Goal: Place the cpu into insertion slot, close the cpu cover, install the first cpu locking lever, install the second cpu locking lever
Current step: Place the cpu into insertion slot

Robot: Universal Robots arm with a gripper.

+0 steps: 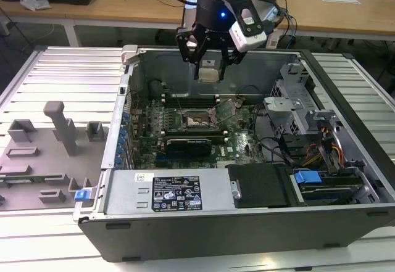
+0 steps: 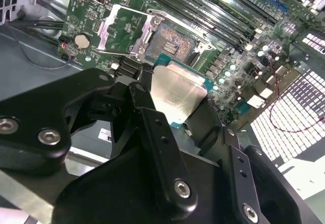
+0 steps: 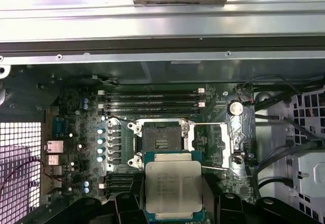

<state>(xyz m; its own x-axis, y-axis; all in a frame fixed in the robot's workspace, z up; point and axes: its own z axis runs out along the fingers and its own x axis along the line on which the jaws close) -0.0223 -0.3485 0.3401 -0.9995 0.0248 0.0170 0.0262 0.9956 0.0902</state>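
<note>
Fingers (image 2: pixel 147 107) clamped on cpu (image 3: pixel 173 188) edges, hovering above open insertion slot (image 3: pixel 161 144); cpu cover (image 3: pixel 213 142) flipped aside. Risk: tilted or offset descent could jam cpu, damage slot.

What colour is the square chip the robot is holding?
The cpu is pale silver on top with a teal-green rim, clearest in the first wrist view.
</note>
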